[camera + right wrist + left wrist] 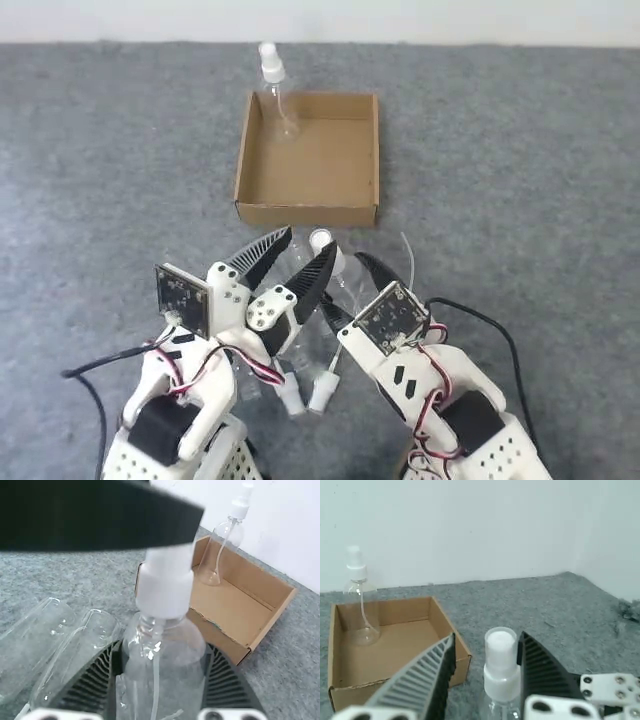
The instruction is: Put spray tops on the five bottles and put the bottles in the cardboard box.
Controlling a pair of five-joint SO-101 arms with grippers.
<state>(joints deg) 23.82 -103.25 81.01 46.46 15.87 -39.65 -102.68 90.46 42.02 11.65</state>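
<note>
So the left gripper (487, 639) has its fingers (427, 675) spread, with a white spray top (501, 665) sitting on a clear bottle (502, 711) between them. Behind that on the grey bench (560, 605) is the cardboard box (445, 625), with one capped bottle (361, 615) standing upright in a far corner.

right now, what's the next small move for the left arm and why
Probably close the left gripper on the spray top and twist it down. Its jaws stand open on either side of the top, which sits on the bottle held in the right gripper, with neck threads apparently showing below it.
</note>
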